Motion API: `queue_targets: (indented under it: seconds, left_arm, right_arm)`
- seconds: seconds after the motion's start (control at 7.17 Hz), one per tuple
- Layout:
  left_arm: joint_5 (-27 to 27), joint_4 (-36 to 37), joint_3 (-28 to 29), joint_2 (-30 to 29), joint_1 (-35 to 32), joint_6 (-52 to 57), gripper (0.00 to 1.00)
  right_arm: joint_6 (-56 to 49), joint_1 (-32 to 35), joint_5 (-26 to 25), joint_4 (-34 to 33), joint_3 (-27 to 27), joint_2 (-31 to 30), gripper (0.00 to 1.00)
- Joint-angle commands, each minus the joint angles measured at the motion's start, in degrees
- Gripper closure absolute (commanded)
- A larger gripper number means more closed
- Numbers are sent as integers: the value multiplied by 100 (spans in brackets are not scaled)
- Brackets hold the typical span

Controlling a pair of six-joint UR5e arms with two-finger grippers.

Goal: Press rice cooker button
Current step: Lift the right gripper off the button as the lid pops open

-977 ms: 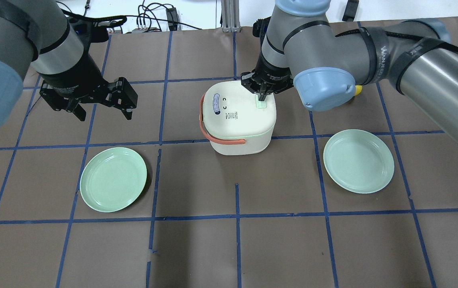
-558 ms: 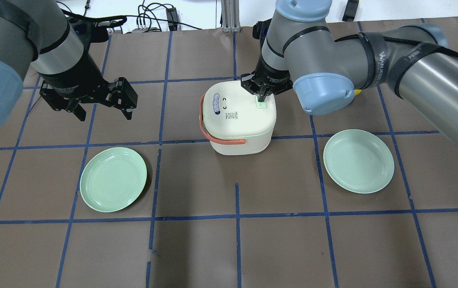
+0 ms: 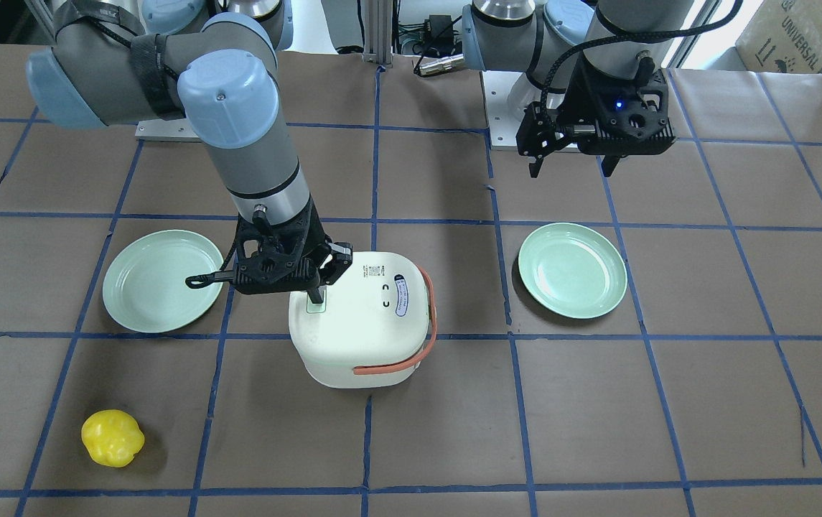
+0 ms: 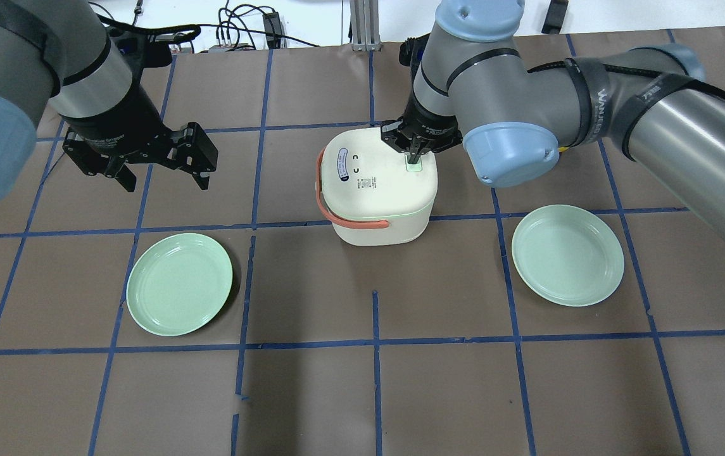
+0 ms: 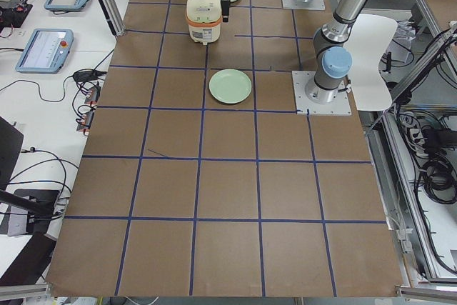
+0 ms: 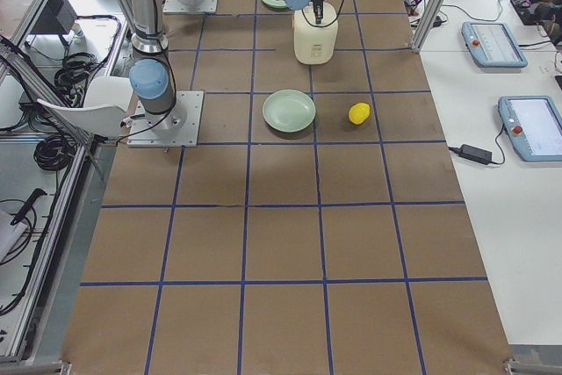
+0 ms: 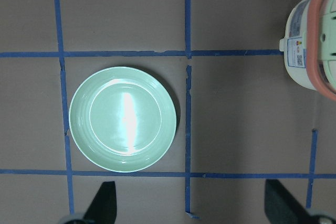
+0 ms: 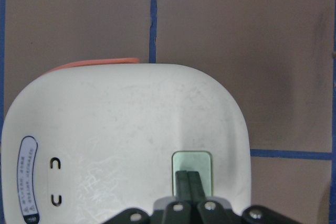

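Rice cooker (image 4: 378, 190) sits upright near mid-table (image 4: 311, 392), lid shut, orange strap handle (image 4: 321, 190) folded down round the side twd the robot's left. Shell looks like hard smooth plastic. Prob light for its bulk, so a sideways shove could skid or tip it. No grasp needed; contact pt is the small pale green button (image 8: 192, 167) on the lid, near the edge on the robot's right. Push should go straight down, modest force.

Right hand (image 8: 187, 178) is over that button, fingers pinched narrow w/ nothing between them, tips on or just at the button. Can't tell if it's fully depressed.

Left hand (image 4: 166, 183) hangs well apart on the other side, spread wide, empty.

Around: one green plate (image 4: 180, 284) nearer the robot on its left, another plate (image 4: 568, 254) on its right, both clear of the cooker. Yellow toy-like lump (image 3: 112, 437) lies farther out past the right arm. Nothing blocks the press, I'd say.
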Motion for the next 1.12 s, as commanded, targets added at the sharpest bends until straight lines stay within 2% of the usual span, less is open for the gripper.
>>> queue_targets:
  seconds: [0.0,0.42,0.56,0.7,0.84,0.98]
  left_arm:
    - [0,0,0,0,0,0,0]
    - [0,0,0,0,0,0,0]
    - [0,0,0,0,0,0,0]
    - [0,0,0,0,0,0,0]
    - [0,0,0,0,0,0,0]
    - [0,0,0,0,0,0,0]
  right_arm:
    - [2,0,0,-108,82,-2,93]
    - [-24,-8,-18,6,-58,-72,92]
    - [-24,-9,-1,329,-128,-168,79]
    - [-24,-52,-27,662,-285,-326,40]
    - [-120,-122,-36,1127,-496,-406,4]
    - [-139,-306,-44,1358,-750,-450,0]
